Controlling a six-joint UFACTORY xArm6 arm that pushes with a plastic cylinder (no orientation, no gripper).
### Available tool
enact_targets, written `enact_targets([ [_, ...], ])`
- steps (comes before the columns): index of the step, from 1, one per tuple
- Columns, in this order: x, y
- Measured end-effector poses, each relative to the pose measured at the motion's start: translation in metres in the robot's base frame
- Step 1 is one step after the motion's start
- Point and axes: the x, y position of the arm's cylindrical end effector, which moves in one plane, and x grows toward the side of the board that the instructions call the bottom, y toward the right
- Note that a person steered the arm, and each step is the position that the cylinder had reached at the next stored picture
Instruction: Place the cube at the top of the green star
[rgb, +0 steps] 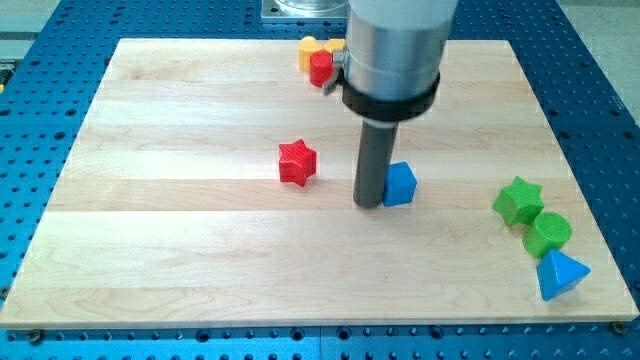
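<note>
A blue cube (401, 184) lies near the middle of the wooden board. My tip (369, 203) stands right against the cube's left side, touching it or nearly so. The green star (518, 200) lies at the view's right, well to the right of the cube and slightly lower. The rod rises from the tip into a wide grey cylinder at the view's top.
A red star (297, 162) lies left of the tip. A green cylinder (549, 232) and a blue triangular block (560, 274) sit just below the green star. A yellow block (309, 51) and a red block (321, 67) sit at the board's top edge, partly hidden by the arm.
</note>
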Motion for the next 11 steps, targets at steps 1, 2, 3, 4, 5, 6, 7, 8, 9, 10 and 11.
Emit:
enact_targets([
  [1,-0.005,0.018],
  [2,-0.027,0.077],
  [3,0.027,0.026],
  [4,0.028,0.051],
  [5,-0.005,0.095],
  [6,-0.022,0.101],
  [7,-0.022,0.121],
  [8,-0.022,0.121],
  [9,-0.022,0.128],
  [10,-0.023,0.136],
  [11,-0.029,0.136],
])
